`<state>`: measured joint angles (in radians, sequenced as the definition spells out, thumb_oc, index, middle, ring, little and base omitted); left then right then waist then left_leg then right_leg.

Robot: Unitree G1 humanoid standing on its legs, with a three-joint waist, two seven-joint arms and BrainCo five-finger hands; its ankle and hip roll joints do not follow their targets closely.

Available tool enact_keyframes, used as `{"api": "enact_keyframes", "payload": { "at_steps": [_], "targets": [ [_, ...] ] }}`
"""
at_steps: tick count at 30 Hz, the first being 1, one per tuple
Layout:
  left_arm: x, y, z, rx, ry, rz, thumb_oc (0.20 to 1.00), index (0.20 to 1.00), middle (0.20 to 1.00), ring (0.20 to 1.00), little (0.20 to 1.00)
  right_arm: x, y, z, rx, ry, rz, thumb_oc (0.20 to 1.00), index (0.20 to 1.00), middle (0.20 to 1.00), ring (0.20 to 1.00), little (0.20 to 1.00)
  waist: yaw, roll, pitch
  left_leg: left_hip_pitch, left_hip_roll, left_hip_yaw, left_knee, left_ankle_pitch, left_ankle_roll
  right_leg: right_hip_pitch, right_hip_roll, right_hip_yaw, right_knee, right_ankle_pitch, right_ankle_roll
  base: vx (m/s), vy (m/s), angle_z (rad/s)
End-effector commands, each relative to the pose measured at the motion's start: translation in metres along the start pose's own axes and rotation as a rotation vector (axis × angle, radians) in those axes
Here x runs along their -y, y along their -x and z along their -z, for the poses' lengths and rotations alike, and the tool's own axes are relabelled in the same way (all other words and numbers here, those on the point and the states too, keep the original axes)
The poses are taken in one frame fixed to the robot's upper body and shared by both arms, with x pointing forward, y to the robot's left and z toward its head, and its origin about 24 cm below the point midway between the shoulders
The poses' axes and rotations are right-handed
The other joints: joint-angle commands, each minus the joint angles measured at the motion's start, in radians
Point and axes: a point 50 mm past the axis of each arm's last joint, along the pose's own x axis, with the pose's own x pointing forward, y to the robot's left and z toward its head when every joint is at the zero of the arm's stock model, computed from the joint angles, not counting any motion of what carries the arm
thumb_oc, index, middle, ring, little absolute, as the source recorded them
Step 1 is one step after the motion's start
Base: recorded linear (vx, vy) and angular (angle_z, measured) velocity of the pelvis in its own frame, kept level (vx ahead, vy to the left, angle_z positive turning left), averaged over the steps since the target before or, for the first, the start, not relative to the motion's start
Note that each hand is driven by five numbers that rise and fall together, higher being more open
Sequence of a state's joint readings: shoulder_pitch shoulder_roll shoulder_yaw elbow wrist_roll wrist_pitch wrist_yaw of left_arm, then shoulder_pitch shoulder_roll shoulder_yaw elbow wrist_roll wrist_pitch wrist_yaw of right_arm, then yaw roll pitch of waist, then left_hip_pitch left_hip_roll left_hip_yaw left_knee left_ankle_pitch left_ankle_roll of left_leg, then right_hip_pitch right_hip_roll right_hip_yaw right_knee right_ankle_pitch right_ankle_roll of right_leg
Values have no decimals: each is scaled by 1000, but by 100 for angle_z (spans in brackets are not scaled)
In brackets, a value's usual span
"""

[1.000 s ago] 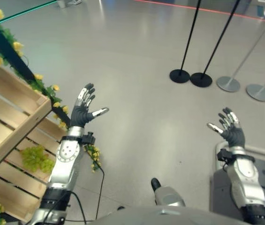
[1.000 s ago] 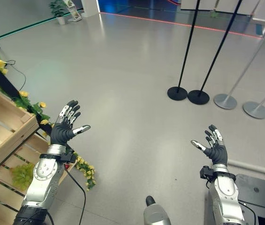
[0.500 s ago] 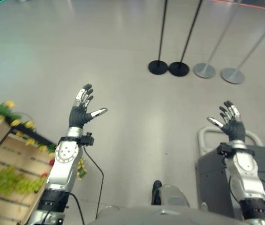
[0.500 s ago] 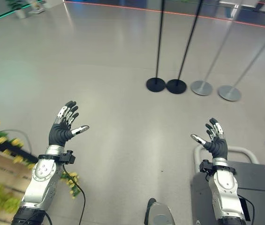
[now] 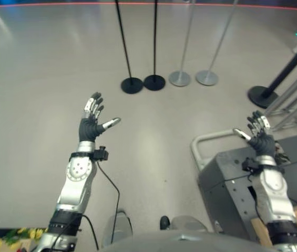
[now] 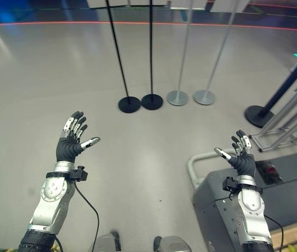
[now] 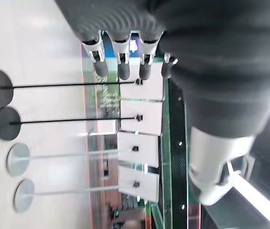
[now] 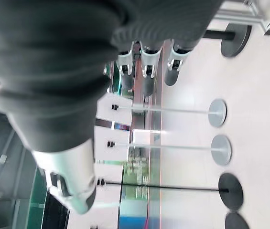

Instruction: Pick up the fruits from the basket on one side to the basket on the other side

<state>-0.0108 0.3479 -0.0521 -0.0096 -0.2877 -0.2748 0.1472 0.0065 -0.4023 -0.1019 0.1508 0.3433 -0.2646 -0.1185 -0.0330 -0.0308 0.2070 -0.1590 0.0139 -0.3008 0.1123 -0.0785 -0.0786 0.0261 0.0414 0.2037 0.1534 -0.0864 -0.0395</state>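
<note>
Left hand: your left hand [image 5: 92, 124] was raised over bare floor [image 5: 43, 79], fingers straight and spread, thumb out to the side, holding nothing.
Fruit: a strip of yellow and green [image 5: 11, 242] showed at the lower left edge, below the left arm; you could not tell from it whether that was fruit or a basket.
Posts: two black posts [image 5: 132, 85] stood beside two silver posts [image 5: 180, 79] on round bases ahead of you.
Right hand: your right hand [image 5: 258, 137] was raised with fingers apart, empty, above a grey cart [image 5: 227, 173].
</note>
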Motion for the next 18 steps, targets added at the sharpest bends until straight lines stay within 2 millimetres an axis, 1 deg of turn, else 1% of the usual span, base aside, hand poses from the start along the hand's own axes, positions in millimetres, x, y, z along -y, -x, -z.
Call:
{"api": "enact_keyframes", "payload": {
  "at_steps": [1,2,3,4,5,6,7,8,9,10,11,14,15,16,17,18],
  "targets": [
    [-6,-6,-25,157,-38,-23,1000,1000,1000,1000,1000,2,-12,-33,173,13,-20,1000,1000,1000,1000,1000,-21,28,-10,24,32,70,39,106,-23,-1,0,-43,57,-69,101,87,258,-131],
    [-7,-6,-26,170,-61,-28,1000,1000,1000,1000,1000,-1,-13,-32,169,8,-32,1000,1000,1000,1000,1000,-30,27,-21,47,29,96,31,94,-12,-17,-14,-14,76,-71,112,115,259,-152],
    [-8,-7,-27,175,-82,-30,1000,1000,1000,1000,1000,-2,-14,-31,168,8,-29,1000,1000,1000,1000,1000,-38,24,-24,50,19,115,42,84,-4,-17,-24,-2,80,-73,122,136,363,-150],
    [-9,-7,-28,183,-88,-30,1000,1000,1000,1000,1000,-5,-14,-31,167,-1,-30,1000,1000,1000,1000,1000,-34,16,-25,58,2,143,55,60,14,-22,-41,32,91,-75,138,114,284,-137],
    [-10,-6,-28,184,-91,-29,1000,1000,1000,1000,1000,-6,-13,-29,156,-8,-34,1000,1000,1000,1000,1000,-38,12,-32,64,-4,168,53,50,23,-25,-51,52,82,-69,150,81,263,-99],
    [-10,-7,-29,189,-100,-25,1000,1000,1000,1000,1000,-6,-13,-26,142,-1,-36,1000,1000,1000,1000,1000,-44,10,-35,69,-7,186,53,41,29,-30,-59,64,86,-64,158,56,165,-98],
    [-11,-7,-29,189,-101,-25,1000,1000,1000,1000,1000,-6,-12,-26,142,-1,-36,1000,1000,1000,1000,1000,-38,8,-36,70,-7,194,53,40,30,-32,-60,72,87,-65,159,25,213,-83],
    [-11,-9,-31,197,-105,-30,1000,1000,1000,1000,1000,-6,-13,-27,140,15,-35,1000,1000,1000,1000,1000,-52,4,-40,72,-13,235,60,22,43,-43,-80,82,85,-58,180,11,215,-96],
    [-11,-11,-31,199,-102,-39,1000,1000,1000,1000,1000,-6,-13,-27,143,12,-31,1000,1000,1000,1000,1000,-47,3,-43,71,-17,263,67,11,51,-54,-91,93,83,-51,193,3,293,-87],
    [-10,-12,-31,201,-100,-40,1000,1000,1000,1000,1000,-7,-14,-27,146,5,-28,1000,1000,1000,1000,1000,-53,3,-45,72,-18,286,70,0,54,-63,-106,90,76,-40,209,0,221,-94],
    [-9,-12,-32,206,-106,-39,1000,1000,1000,1000,1000,-8,-13,-27,143,8,-30,1000,1000,1000,1000,1000,-49,2,-47,70,-22,309,79,-8,60,-69,-119,94,66,-29,223,-10,229,-71],
    [-9,-13,-35,223,-104,-43,1000,1000,1000,1000,1000,-10,-14,-28,149,8,-29,1000,1000,1000,1000,1000,-59,2,-50,87,-36,358,87,-45,77,-84,-157,105,58,-11,255,-8,241,-58],
    [-9,-14,-36,226,-108,-44,1000,1000,1000,1000,1000,-10,-14,-28,147,11,-29,1000,1000,1000,1000,1000,-62,3,-52,87,-37,377,81,-44,80,-100,-161,116,57,6,262,-10,155,-45],
    [-9,-14,-36,226,-108,-44,1000,1000,1000,1000,1000,-10,-14,-28,147,11,-29,1000,1000,1000,1000,1000,-60,2,-52,87,-37,378,81,-44,80,-101,-161,118,57,7,263,-76,214,-66],
    [-9,-17,-38,236,-119,-47,1000,1000,1000,1000,1000,-11,-11,-29,153,14,-32,1000,1000,1000,1000,1000,-77,1,-39,95,-46,408,74,-49,87,-134,-179,119,71,43,279,-72,207,-53],
    [-10,-17,-38,237,-128,-58,1000,1000,1000,1000,1000,-11,-10,-29,153,13,-34,1000,1000,1000,1000,1000,-89,0,-28,100,-51,425,69,-56,90,-149,-194,114,71,74,292,-72,206,-41]
  ]
}}
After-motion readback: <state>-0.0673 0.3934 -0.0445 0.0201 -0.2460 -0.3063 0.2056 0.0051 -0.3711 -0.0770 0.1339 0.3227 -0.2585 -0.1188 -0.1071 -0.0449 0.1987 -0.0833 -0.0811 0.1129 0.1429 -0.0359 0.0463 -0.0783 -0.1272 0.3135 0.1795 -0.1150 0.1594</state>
